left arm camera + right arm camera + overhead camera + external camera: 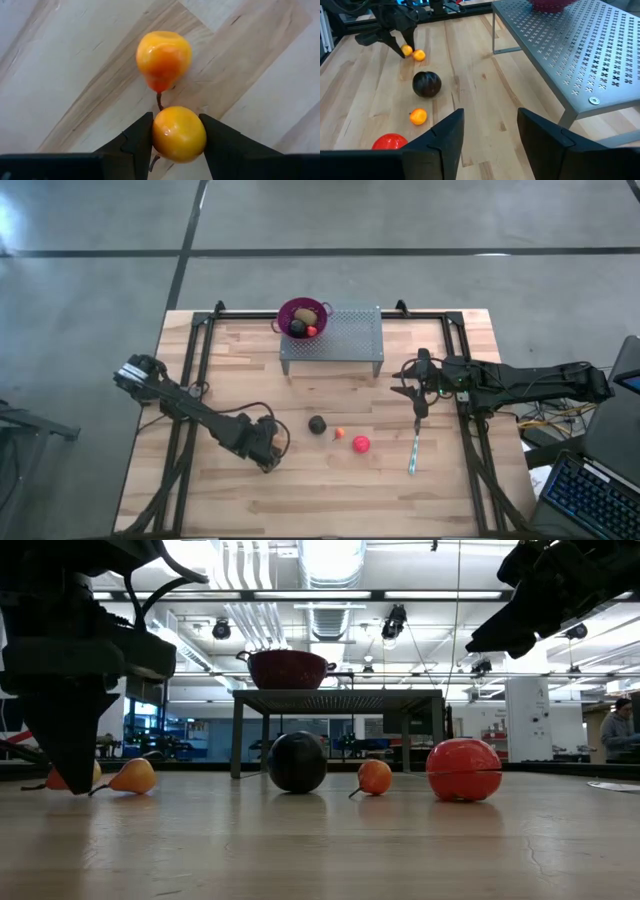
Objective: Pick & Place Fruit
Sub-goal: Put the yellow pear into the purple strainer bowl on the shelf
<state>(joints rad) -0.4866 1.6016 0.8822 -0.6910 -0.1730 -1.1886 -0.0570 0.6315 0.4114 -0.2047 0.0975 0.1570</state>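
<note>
Left hand [177,137] down at the counter [240,490], fingers pinching a small orange fruit [178,132], a second orange fruit [163,57] just beyond. Right hand [487,135] raised beside the metal stand [335,335], fingers spread, holding nothing. Dark ball [317,425], tiny orange piece [339,434] and red ball [361,444] lying mid-counter.

bowl [302,317] on rack [345,335] (ball [317,425] before it).

Wooden table [200,500] — scattered fruit [361,444], teal stick [413,454], metal stand [335,335].
</note>
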